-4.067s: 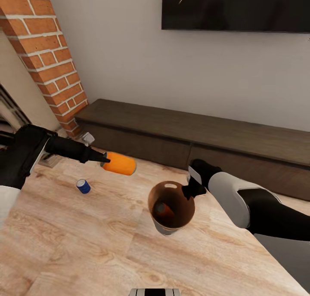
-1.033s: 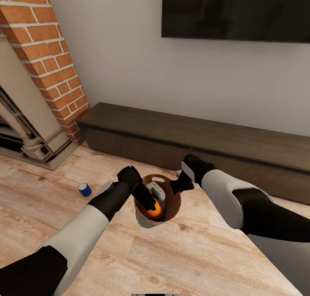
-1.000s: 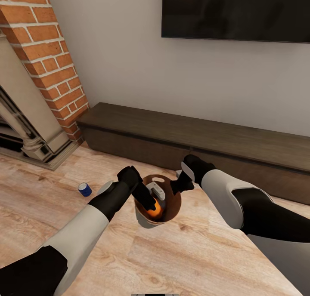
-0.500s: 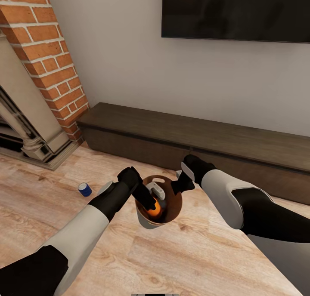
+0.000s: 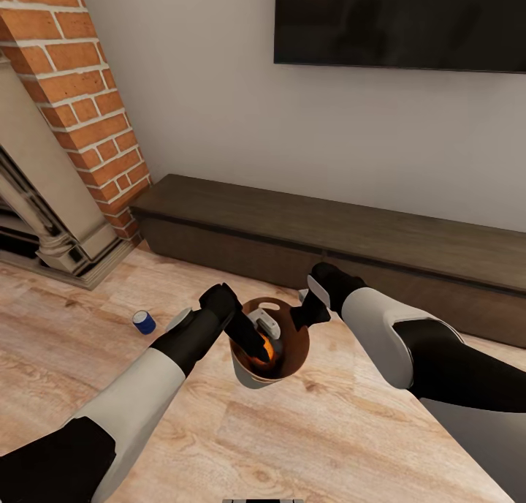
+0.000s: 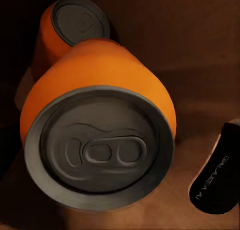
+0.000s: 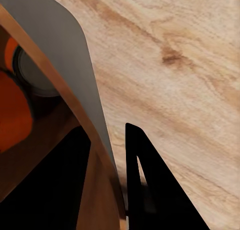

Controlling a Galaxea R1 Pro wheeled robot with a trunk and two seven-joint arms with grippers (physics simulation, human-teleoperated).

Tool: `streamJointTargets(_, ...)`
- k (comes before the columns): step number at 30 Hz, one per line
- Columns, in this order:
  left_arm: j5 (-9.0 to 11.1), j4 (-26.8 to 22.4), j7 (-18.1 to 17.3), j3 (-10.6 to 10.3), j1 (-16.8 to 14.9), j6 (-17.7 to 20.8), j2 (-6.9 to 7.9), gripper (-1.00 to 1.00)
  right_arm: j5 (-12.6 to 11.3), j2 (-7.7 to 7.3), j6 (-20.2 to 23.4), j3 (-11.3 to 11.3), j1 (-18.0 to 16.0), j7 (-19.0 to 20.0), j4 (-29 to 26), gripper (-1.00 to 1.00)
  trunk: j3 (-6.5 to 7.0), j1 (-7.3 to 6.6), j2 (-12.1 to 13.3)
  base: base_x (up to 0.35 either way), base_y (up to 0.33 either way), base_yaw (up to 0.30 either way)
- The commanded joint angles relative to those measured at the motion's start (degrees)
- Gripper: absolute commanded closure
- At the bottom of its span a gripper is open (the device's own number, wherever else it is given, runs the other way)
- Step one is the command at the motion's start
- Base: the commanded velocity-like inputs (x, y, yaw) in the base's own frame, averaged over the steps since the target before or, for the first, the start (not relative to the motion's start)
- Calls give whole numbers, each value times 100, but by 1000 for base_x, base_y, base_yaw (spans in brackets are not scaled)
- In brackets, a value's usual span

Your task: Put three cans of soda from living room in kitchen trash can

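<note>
The right gripper (image 5: 301, 319) pinched the rim of the trash can (image 5: 291, 362), held off the floor, while the left gripper (image 5: 257, 343), jaws seemingly parted, reached inside beside the orange can (image 6: 100, 140), a light, slippery thing best grasped across its sides.

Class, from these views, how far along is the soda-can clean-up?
Done: one can lies in the trash can. In hand: the left hand is inside with an orange can; the right hand grips the rim. Left: the blue can on the floor.
</note>
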Motion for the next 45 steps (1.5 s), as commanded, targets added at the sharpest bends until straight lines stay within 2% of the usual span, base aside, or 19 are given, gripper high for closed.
streamJointTargets(1, -178, 344, 12, -3, 2, -50, 6, -100, -225, 1, 10, -193, -6, 6, -1, 100, 1, -1, 0, 0, 0, 0)
streamJointTargets(14, -175, 262, 3, 17, 2, -62, 65, -100, -217, 1, 10, -195, 2, 6, -8, 100, 1, -1, 0, 0, 0, 0)
streamJointTargets(17, -169, 114, -37, 36, 2, -69, 81, -100, -217, 1, 10, -195, 4, 6, -8, 100, 1, -1, 0, 0, 0, 0)
streamJointTargets(22, -160, -491, -186, 60, 5, -73, 99, -100, -216, 1, 10, -195, 10, 6, -4, 100, 1, -1, 0, 0, 0, 0)
streamJointTargets(25, -163, -934, -516, 70, 8, -74, 121, -100, -216, 1, 10, -195, 11, 6, -3, 100, 1, -1, 0, 0, 0, 0)
streamJointTargets(26, -167, -1157, -751, 84, 22, -74, 163, -100, -216, 1, 10, -195, 11, 3, -2, 100, 1, -1, 0, 0, 0, 0)
streamJointTargets(28, -171, -1574, -1177, 168, 98, -70, 318, -100, -216, 1, 10, -199, 17, -6, -2, 100, 1, -1, 0, 0, 0, 0)
streamJointTargets(30, -173, -1871, -1404, 288, 144, -71, 455, -100, -216, 1, 10, -201, 19, -15, -1, 100, 1, -1, 0, 0, 0, 0)
streamJointTargets(32, -173, -2155, -1658, 490, 210, -72, 626, -100, -216, 1, 10, -203, 23, -29, 2, 100, 1, -1, 0, 0, 0, 0)
streamJointTargets(34, -174, -2532, -2095, 886, 296, -75, 878, -100, -216, 1, 10, -203, 30, -43, 5, 100, 1, -1, 0, 0, 0, 0)
streamJointTargets(35, -174, -2617, -2208, 998, 316, -77, 940, -100, -216, 1, 10, -204, 31, -48, 6, 100, 1, -1, 0, 0, 0, 0)
streamJointTargets(37, -174, -2888, -2629, 1509, 418, -106, 1224, -100, -212, 1, 10, -204, 44, -57, 3, 100, 1, -1, 0, 0, 0, 0)
streamJointTargets(38, -172, -2930, -2706, 1672, 444, -133, 1296, -100, -211, 1, 10, -204, 46, -59, 2, 100, 1, -1, 0, 0, 0, 0)
streamJointTargets(40, -176, -2995, -2871, 2493, 517, -391, 1519, -100, -195, 1, 10, -204, 52, -63, -2, 100, 1, -1, 0, 0, 0, 0)
streamJointTargets(42, -188, -2979, -2871, 2964, 560, -597, 1578, -100, -187, 1, 10, -204, 53, -67, -5, 100, 1, -1, 0, 0, 0, 0)
streamJointTargets(43, -197, -2922, -2871, 3450, 605, -788, 1620, -100, -178, 1, 10, -202, 54, -69, -7, 100, 1, -1, 0, 0, 0, 0)
streamJointTargets(44, -205, -2880, -2871, 3691, 628, -868, 1635, -100, -175, 1, 10, -201, 54, -70, -7, 100, 1, -1, 0, 0, 0, 0)
streamJointTargets(45, -226, -2700, -2840, 4167, 686, -1030, 1656, -100, -171, 1, 10, -202, 57, -71, -8, 100, 1, -1, 0, 0, 0, 0)
